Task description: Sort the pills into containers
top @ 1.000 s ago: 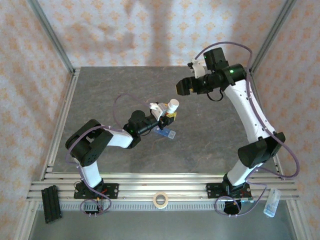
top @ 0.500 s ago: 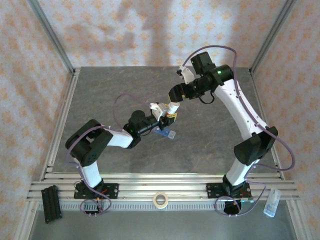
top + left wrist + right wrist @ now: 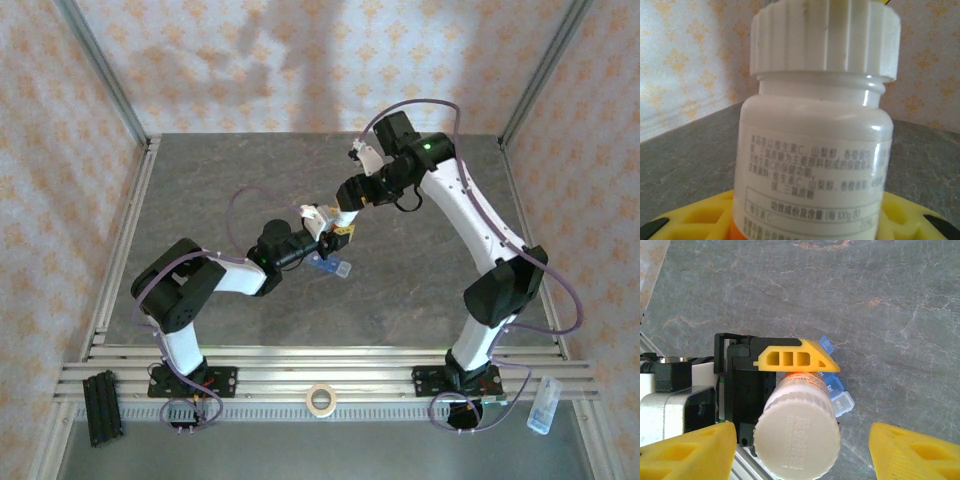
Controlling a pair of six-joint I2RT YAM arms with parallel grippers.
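My left gripper (image 3: 335,229) is shut on a white pill bottle (image 3: 815,140) with a ribbed white cap (image 3: 797,437) and an orange label. It holds the bottle upright above the table's middle. My right gripper (image 3: 800,450) hangs over the cap, open, with one yellow finger (image 3: 690,450) on each side and a gap to the cap on both. The containers, a blue pill-organiser strip (image 3: 331,266) with day-marked lids (image 3: 839,392), lie on the table right under the bottle. The pills are hidden.
Along the front rail lie a roll of tape (image 3: 320,399), a black block (image 3: 100,405) at the left and a clear plastic piece (image 3: 541,405) at the right. Metal frame posts and patterned walls enclose the grey table (image 3: 220,180).
My right arm has swung left and down until its gripper is over the bottle cap, and its jaws have narrowed. The left arm and the bottle have not moved.
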